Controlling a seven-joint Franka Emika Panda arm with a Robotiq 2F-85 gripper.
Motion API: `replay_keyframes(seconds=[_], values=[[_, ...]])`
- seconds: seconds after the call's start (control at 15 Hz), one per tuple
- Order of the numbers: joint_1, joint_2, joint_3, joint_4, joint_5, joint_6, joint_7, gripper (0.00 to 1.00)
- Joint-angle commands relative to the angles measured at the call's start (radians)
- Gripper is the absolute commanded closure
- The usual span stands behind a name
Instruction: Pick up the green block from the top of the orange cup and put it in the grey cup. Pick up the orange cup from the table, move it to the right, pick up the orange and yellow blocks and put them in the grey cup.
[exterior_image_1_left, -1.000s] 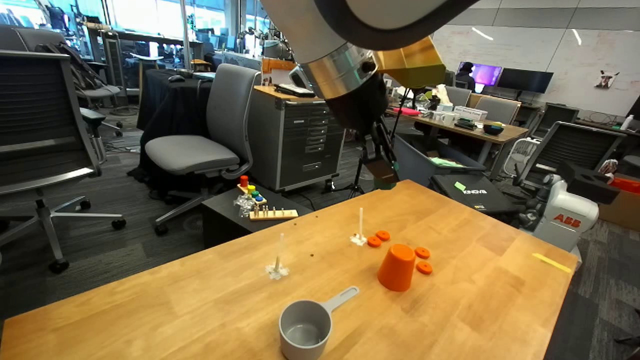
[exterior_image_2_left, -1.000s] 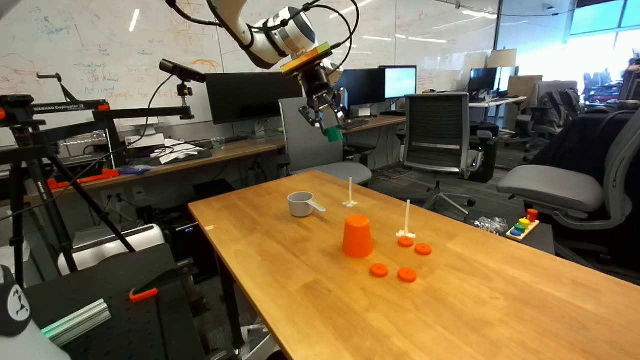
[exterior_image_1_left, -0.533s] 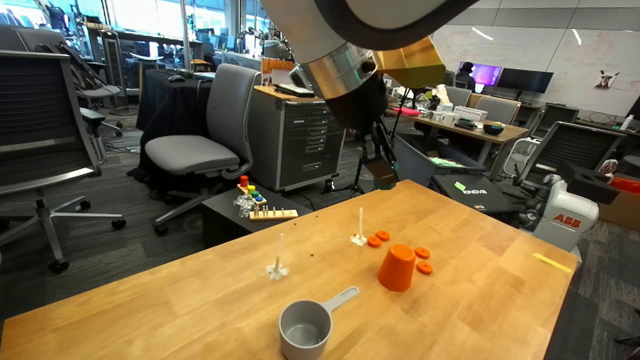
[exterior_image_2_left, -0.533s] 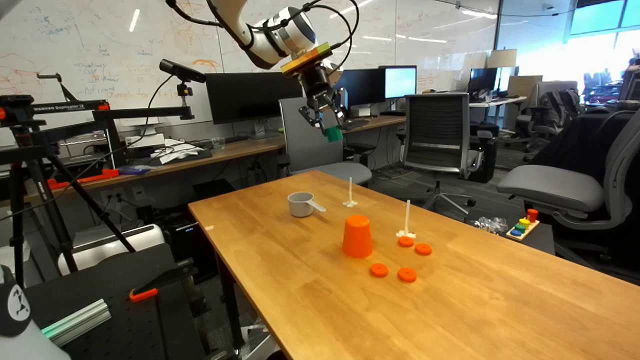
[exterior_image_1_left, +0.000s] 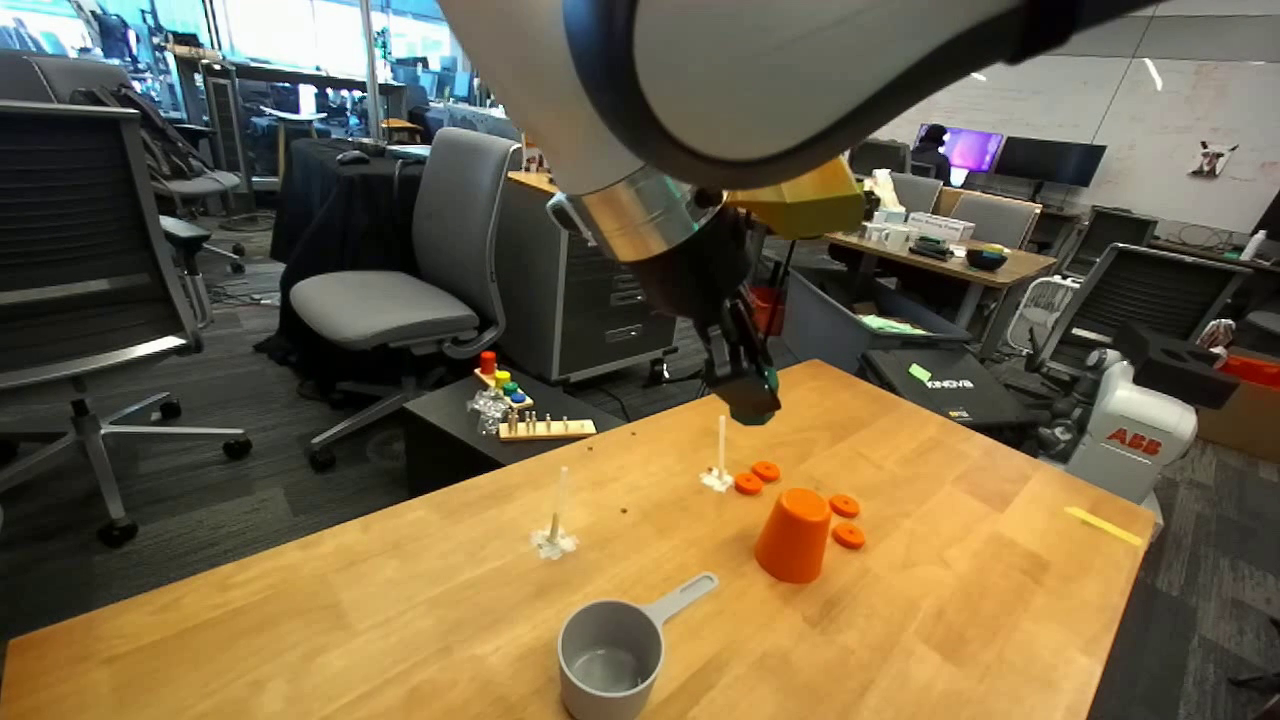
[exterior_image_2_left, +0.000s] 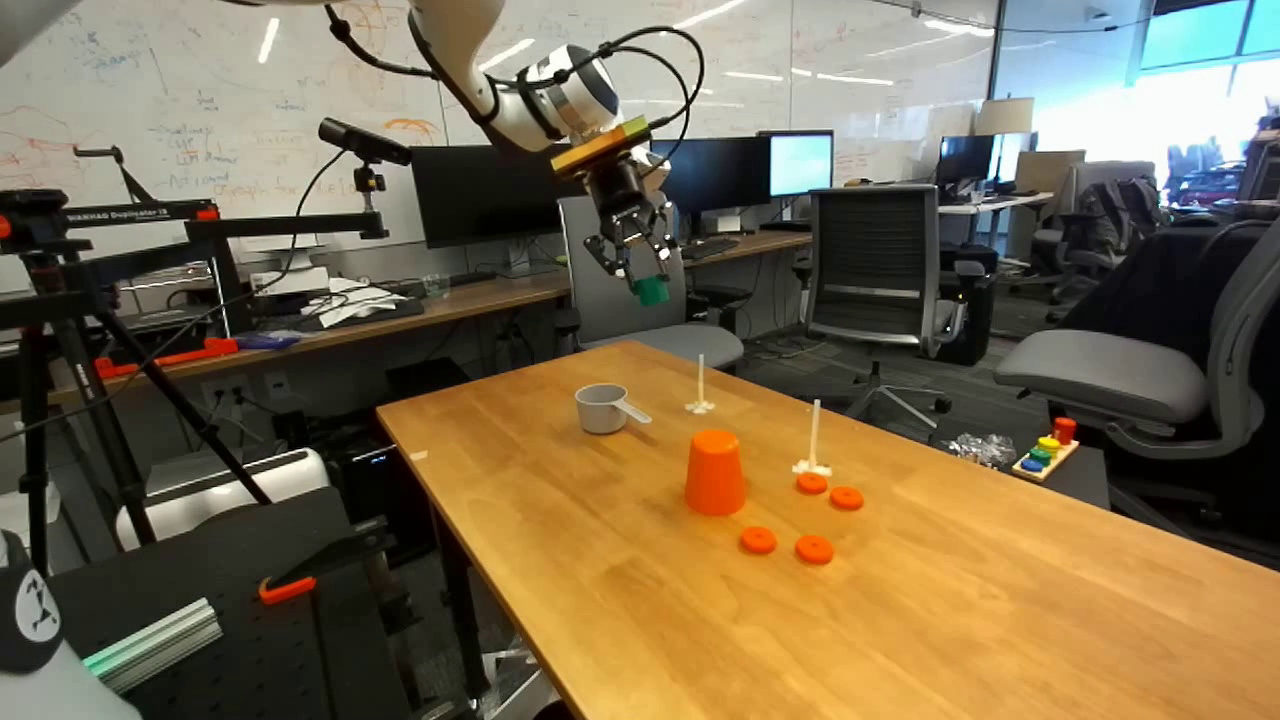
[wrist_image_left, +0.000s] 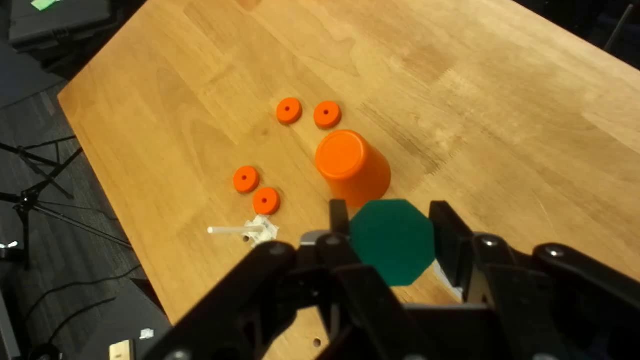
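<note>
Down had come the gripper (exterior_image_2_left: 647, 277) since a moment ago, and the green block (exterior_image_2_left: 651, 291) sank with it! Both hung in mid-air in an exterior view, well apart from the grey cup (exterior_image_2_left: 601, 412), which stood upright on the table (exterior_image_2_left: 900, 620). Next stood the orange cup (exterior_image_1_left: 795, 540), bottom-up in an exterior view, with four orange discs (exterior_image_1_left: 848, 537) near it, two of them close to a white peg (exterior_image_1_left: 722, 445). Then the wrist view settled it: the fingers (wrist_image_left: 448, 240) were clamped on the green block, one on each side.
</note>
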Motion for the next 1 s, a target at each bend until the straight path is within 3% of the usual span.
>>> replay_keyframes(seconds=[0.0, 0.93], values=[[0.041, 0.087, 0.008, 0.097, 0.007, 0.000, -0.046, 0.81], [0.126, 0.347, 0.023, 0.297, 0.009, 0.083, -0.225, 0.81]])
